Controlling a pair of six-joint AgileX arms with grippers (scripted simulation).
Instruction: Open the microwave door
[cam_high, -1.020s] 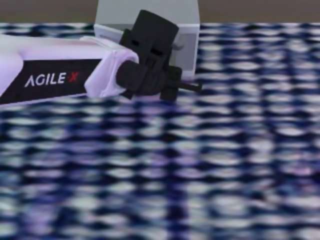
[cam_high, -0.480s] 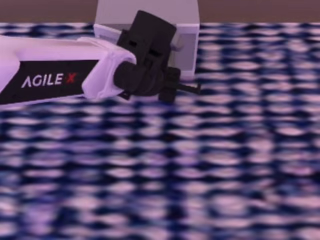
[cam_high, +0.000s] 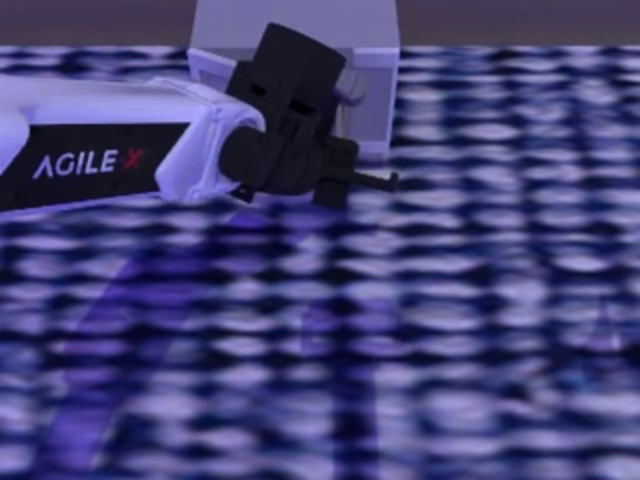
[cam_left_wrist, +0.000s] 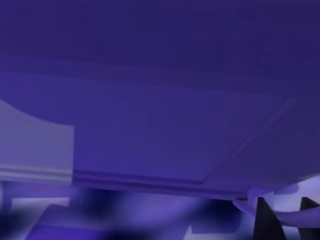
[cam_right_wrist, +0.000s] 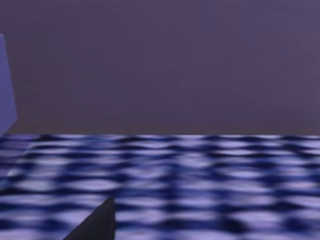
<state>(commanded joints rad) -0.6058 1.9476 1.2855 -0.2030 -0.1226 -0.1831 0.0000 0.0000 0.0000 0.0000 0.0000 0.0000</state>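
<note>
**Left arm at the front of the microwave**

The left gripper (cam_high: 350, 135) sits against the front of the microwave (cam_high: 295, 22), at the far edge of the table (cam_high: 420, 330) in the top view, left of centre. Its black wrist housing covers the fingers from above, so whether they are spread, narrowed or clamped on anything cannot be told. A thin dark rod projects from the housing toward the table's right side. The microwave is a pale boxy unit with a plain top. The microwave door (cam_left_wrist: 150, 125) fills the left wrist view as a flat panel with a faintly outlined window; its handle cannot be made out. The white forearm reads "AGILE X". The right arm is outside the top view.
</note>
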